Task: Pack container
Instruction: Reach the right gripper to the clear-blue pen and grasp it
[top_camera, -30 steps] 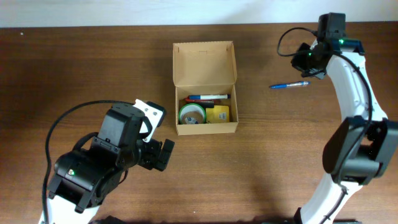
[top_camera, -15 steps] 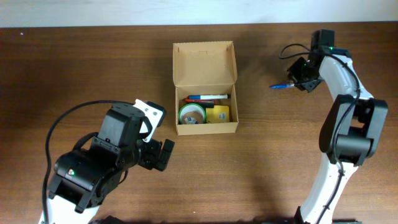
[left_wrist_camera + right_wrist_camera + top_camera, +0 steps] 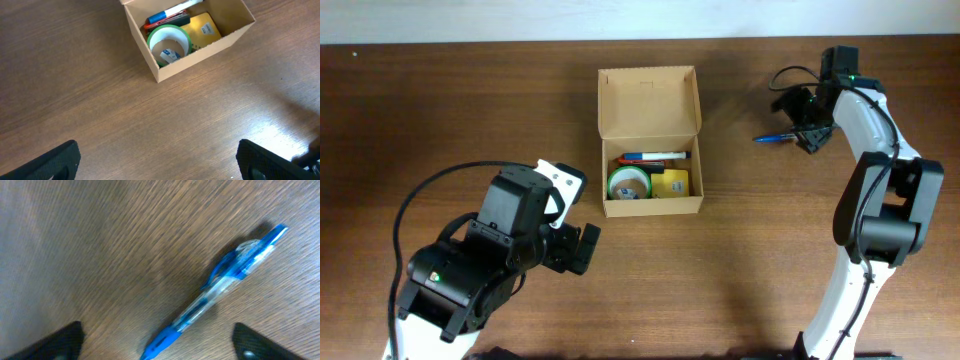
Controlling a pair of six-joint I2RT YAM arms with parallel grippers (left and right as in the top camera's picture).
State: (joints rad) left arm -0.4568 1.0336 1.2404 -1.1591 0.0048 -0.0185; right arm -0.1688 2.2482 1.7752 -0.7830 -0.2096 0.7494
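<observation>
The container (image 3: 653, 208) is an open brown cardboard box mid-table, its lid flap folded back. Inside lie a green tape roll (image 3: 630, 184), a yellow pad (image 3: 672, 183) and a marker (image 3: 652, 157). A blue pen (image 3: 783, 136) lies on the table to the box's right. My right gripper (image 3: 804, 122) hovers over the pen's right end, open. In the right wrist view the pen (image 3: 225, 280) lies slantwise between the spread fingers of my right gripper (image 3: 160, 342), untouched. My left gripper (image 3: 160, 162) stands open over bare wood in front of the container (image 3: 200, 52).
The left arm's bulky body (image 3: 480, 260) fills the front left of the table. The right arm (image 3: 880, 200) runs along the right side. A black cable (image 3: 785, 75) loops behind the right wrist.
My right gripper came forward and down from behind the pen, then opened wide around it. The left arm and the box contents have not moved.
</observation>
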